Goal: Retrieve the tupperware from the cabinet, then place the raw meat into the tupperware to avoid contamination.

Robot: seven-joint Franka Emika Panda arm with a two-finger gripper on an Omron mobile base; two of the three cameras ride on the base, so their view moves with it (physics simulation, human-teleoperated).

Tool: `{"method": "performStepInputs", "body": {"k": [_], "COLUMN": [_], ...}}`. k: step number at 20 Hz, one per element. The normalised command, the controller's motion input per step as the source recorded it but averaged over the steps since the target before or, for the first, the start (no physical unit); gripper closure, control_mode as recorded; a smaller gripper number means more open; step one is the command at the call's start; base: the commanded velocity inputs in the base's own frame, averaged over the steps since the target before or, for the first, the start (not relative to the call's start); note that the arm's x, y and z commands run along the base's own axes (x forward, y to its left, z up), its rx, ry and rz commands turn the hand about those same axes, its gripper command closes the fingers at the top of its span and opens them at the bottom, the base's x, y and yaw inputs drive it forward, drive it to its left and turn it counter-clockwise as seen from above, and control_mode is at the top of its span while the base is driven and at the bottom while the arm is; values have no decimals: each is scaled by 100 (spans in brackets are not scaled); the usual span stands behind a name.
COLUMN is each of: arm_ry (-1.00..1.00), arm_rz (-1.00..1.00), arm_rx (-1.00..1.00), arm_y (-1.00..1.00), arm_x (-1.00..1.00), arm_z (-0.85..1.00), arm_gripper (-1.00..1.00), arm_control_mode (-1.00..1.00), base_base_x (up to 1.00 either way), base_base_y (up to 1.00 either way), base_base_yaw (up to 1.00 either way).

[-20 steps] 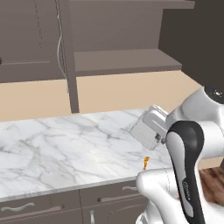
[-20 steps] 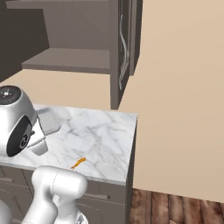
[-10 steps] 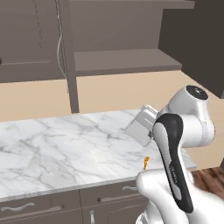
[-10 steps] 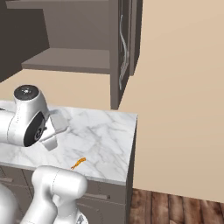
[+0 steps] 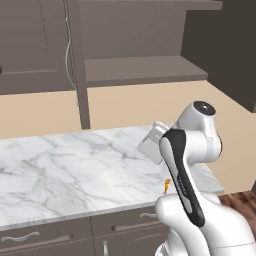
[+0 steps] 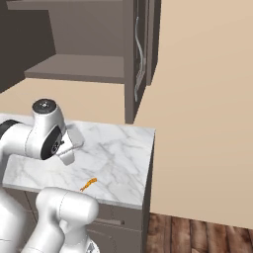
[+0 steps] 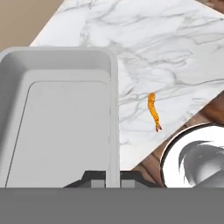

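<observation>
Jaws clamped on the tupperware [image 7: 65,118] rim, carrying it tilted above the tabletop [image 5: 75,170] so it can land near the meat [image 7: 152,110].

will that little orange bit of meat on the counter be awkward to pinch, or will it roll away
The raw meat looks thin, curved and tiny beside the tupperware, so probably very light and easily nudged. Its flat, irregular shape suggests sliding rather than rolling on the smooth marble counter.

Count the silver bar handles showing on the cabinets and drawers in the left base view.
4: one long vertical handle on the upper door, three on the drawers below the counter. The arm may hide others.
</observation>
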Motion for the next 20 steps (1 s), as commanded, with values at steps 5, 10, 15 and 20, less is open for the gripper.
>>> {"method": "performStepInputs", "body": {"k": [5,10,15,20], "arm_ry": [0,4,25,22], "arm_rz": [0,0,0,0], "arm_rx": [0,0,-1,-3], "arm_y": [14,23,6,3], "arm_x": [52,44,37,33], "arm_z": [-42,-43,-59,-52], "arm_gripper": [100,100,100,100], "arm_control_mode": [-100,-100,-100,-100], "base_base_x": [0,0,0,0], "base_base_y": [0,0,0,0], "base_base_yaw": [0,0,0,0]}}
